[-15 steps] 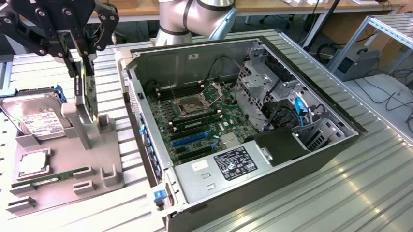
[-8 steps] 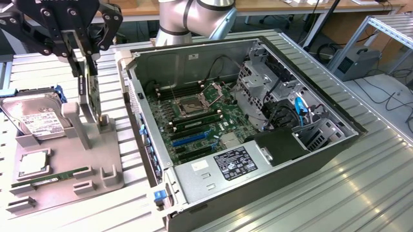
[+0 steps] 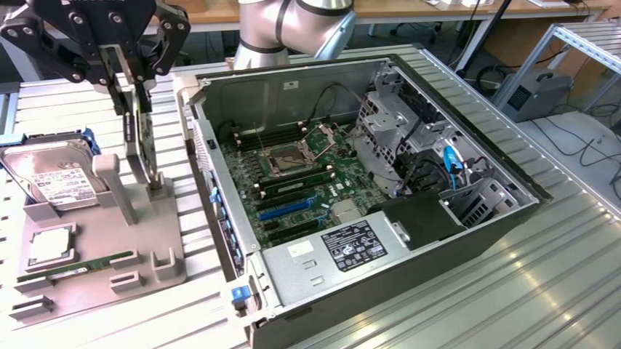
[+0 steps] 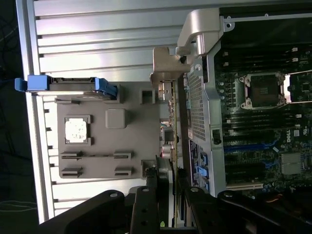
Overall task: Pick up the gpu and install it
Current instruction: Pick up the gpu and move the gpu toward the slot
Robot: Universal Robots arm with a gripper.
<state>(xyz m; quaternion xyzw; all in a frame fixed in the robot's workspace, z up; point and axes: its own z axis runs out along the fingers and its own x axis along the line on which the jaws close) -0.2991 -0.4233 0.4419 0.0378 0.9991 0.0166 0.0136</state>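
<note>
One step underway: fingers (image 3: 121, 76) pinch the gpu (image 3: 142, 149) by its top edge. Card stands upright at the grey holder (image 3: 145, 240), beside the open computer case (image 3: 291, 80). Install not yet done.

The table (image 3: 553, 291) is ribbed, glossy metal. The fixture tray (image 3: 109, 231) is matt grey plastic. The computer case (image 3: 281, 89) is bare matt sheet metal.

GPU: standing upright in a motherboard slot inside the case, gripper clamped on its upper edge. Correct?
The location is wrong. The exterior view shows the gpu standing upright at the gray holder tray outside the case, on the exterior view's left of it. The gripper is clamped on its upper edge, as you said.
</note>
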